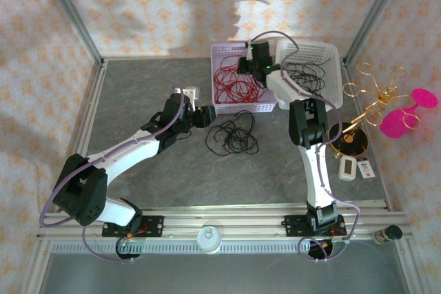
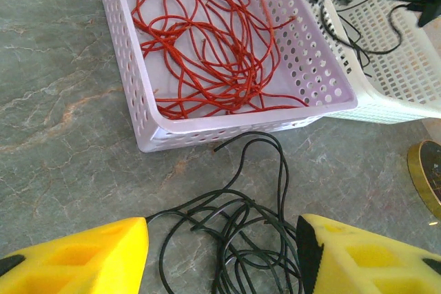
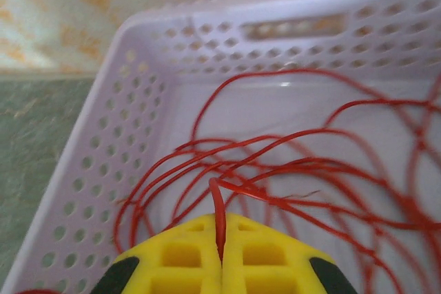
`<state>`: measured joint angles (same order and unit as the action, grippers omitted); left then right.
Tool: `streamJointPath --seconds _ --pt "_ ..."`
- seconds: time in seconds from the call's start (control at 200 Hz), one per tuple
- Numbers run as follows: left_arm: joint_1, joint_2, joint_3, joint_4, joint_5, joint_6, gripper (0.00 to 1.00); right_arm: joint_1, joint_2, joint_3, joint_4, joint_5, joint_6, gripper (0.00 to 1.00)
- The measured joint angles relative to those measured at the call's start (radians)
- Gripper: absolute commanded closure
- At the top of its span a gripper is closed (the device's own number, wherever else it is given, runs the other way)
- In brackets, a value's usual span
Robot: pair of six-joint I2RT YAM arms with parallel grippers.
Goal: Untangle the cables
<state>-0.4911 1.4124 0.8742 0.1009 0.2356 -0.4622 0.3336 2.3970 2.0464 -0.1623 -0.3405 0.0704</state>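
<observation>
While the thin black wire loops [image 2: 241, 228] run out of frame between the left gripper's [image 2: 222, 239] parted jaws, the right gripper [image 3: 222, 228], angled down into the lilac perforated plastic basket [image 3: 117, 142] at the grey table's [image 1: 172, 170] far edge, pinches a thin red wire [image 3: 218, 201].

Blk cables [image 2: 238, 239] btwn parted L jaws

In the left wrist view, the black cables [image 2: 242, 219] are running off the bottom edge between the yellow fingers [image 2: 83, 259] of the left gripper [image 2: 222, 228], which are themselves being cropped there. A gold-rimmed disc [image 2: 428, 177] is being cut by the right edge. At the right gripper [image 3: 222, 228], a red cable [image 3: 218, 204] is vanishing between its pressed-together fingers [image 3: 182, 253], and the far wall of the lilac basket [image 3: 296, 29] is blurring. From above, markings on two small white items [image 1: 348, 168] are showing too small to read.
</observation>
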Motion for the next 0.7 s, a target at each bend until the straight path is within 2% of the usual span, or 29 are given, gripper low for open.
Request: streamJointPath --seconds 0.14,0.31,0.41,0.521,0.606,0.701 --pt "0.0 -0.014 -0.011 0.0 0.0 0.0 0.4 0.048 0.075 0.004 0.006 -0.008 0.006 1.0" --pt "0.0 -0.019 -0.021 -0.001 0.0 0.0 0.4 0.06 0.153 0.039 0.001 -0.008 -0.005 1.0" --pt "0.0 -0.028 -0.028 -0.003 0.0 0.0 0.4 0.058 0.154 0.08 -0.02 -0.003 -0.017 0.87" --pt "0.0 -0.046 -0.038 -0.004 0.0 0.0 0.4 0.058 0.142 0.099 -0.031 0.003 -0.034 0.69" --pt "0.0 -0.063 -0.047 -0.004 -0.001 0.0 0.4 0.058 0.117 0.099 -0.056 0.003 -0.03 0.6" --pt "0.0 -0.075 -0.053 -0.003 -0.001 -0.001 0.4 0.058 0.064 0.095 -0.087 0.003 -0.038 0.55"
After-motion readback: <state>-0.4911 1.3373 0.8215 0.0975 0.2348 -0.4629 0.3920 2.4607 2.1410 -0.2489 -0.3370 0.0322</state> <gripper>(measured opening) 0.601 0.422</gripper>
